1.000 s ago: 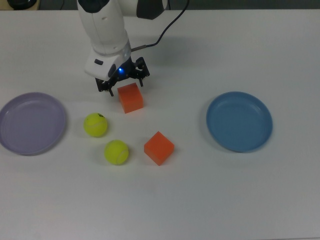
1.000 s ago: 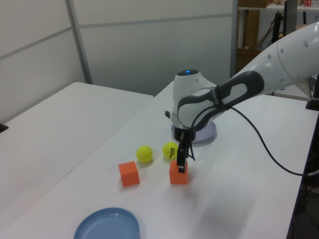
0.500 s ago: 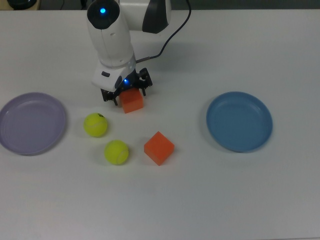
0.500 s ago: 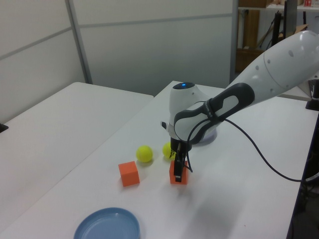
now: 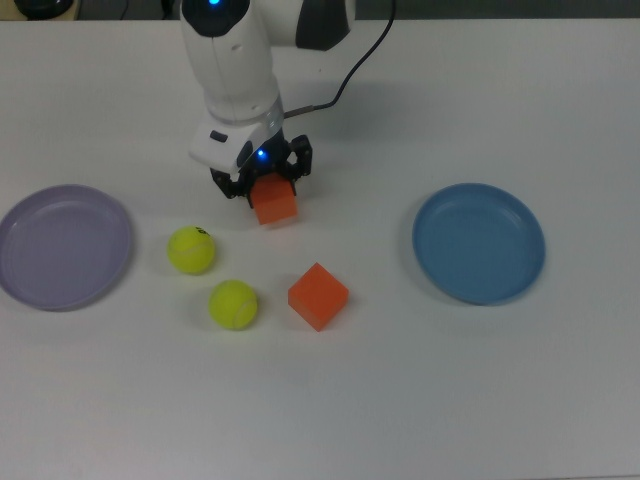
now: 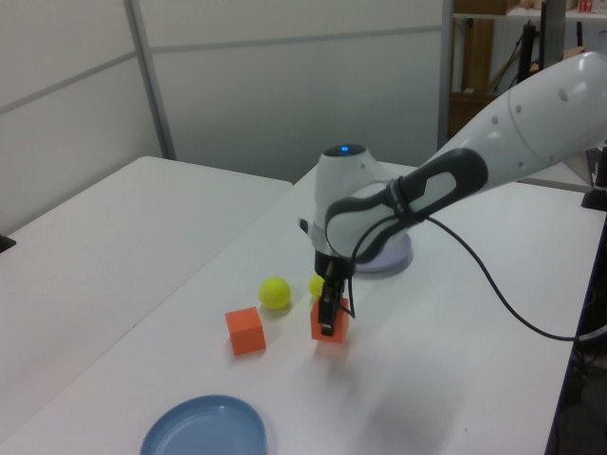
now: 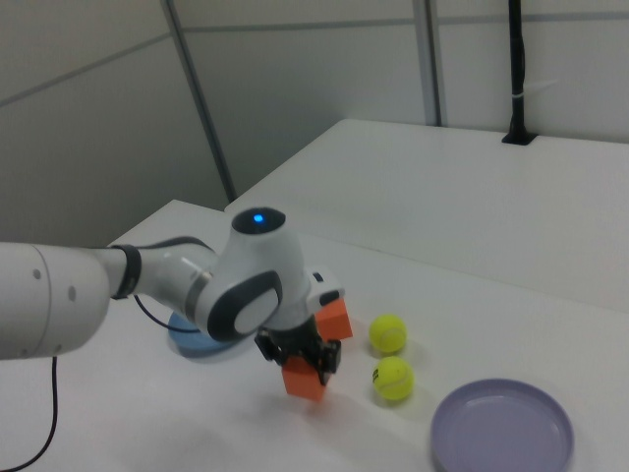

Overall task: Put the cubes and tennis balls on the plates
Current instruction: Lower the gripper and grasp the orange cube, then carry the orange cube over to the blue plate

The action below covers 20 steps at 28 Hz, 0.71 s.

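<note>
Bright, even light; soft shadows

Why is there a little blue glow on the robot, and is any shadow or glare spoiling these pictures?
Top view: a blue lamp shines on the arm and another just above the gripper; lighting is even, shadows faint. Left view: a soft shadow lies on the table below the arm. Right view: the blue lamp shows again; the lavender plate carries a mild sheen, nothing washed out.

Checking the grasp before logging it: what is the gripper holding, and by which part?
The gripper holds one solid bright-orange cube, jaws pinching its opposite side faces.
</note>
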Available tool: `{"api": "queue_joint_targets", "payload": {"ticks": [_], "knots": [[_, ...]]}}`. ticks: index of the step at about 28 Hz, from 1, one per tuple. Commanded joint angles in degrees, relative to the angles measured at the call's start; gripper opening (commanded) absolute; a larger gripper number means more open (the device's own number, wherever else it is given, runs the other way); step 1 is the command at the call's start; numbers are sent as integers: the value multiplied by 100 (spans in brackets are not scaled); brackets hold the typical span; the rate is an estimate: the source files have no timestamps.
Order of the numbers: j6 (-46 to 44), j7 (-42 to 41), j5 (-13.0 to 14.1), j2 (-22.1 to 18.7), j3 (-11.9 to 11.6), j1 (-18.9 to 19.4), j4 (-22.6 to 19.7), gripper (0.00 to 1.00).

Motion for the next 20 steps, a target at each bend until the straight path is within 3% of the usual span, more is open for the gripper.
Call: {"api": "queue_joint_targets", "payload": {"ticks": [1, 4, 12, 20], "knots": [[-810, 813, -99, -127, 389, 19, 726, 0], [-951, 1437, -117, -100, 688, 54, 1105, 0], [-943, 2370, -362, 101, 1101, 362, 1562, 0], [-846, 3169, -1021, 654, 1418, 669, 1957, 0]]}}
